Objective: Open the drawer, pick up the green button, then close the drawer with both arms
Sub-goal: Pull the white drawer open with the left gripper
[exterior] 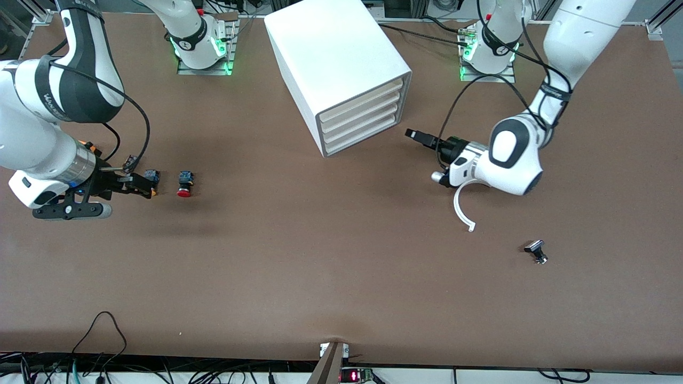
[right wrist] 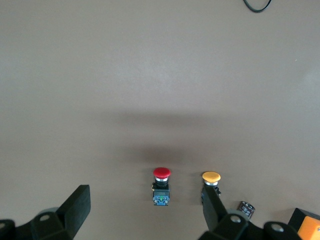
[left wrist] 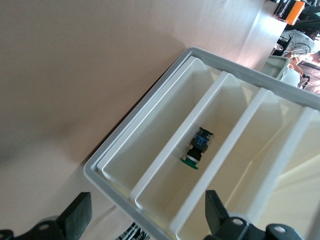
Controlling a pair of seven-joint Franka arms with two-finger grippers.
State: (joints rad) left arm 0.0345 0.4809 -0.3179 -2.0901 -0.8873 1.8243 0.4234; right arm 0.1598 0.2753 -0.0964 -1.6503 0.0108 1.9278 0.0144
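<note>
The left arm's black two-finger tool [exterior: 413, 134], fingers spread and grasping nothing, points at the front of the big white box-shaped cabinet [exterior: 333, 56], just beside its stacked trays. The small green-capped button [left wrist: 197, 148] lies straight ahead of that tool in a tray. In the front view the lowest white drawer [exterior: 358, 141] looks shut. The right arm's tool [exterior: 140, 185], also spread, waits well apart by a red-capped button [exterior: 184, 184] on the brown table [exterior: 331, 256], so the left arm is judged nearer.

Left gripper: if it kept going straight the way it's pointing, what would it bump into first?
Probably the cabinet: the left gripper points at its stacked trays, likely the drawer, though height is unclear.
</note>
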